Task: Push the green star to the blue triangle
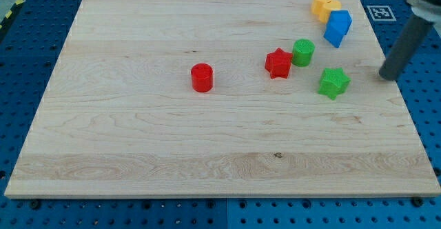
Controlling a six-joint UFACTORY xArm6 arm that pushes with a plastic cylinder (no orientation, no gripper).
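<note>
The green star [333, 82] lies on the wooden board [138, 139] at the view's right. The blue triangle [337, 27] lies above it near the view's top right, touching a yellow block [324, 5]. My tip [387, 76] is at the end of the dark rod, at the board's right edge, to the right of the green star and apart from it.
A red star [278, 63] and a green cylinder [303, 52] touch each other just left of the green star. A red cylinder [202, 77] stands near the board's middle. A fiducial tag [378, 12] lies off the board at the top right.
</note>
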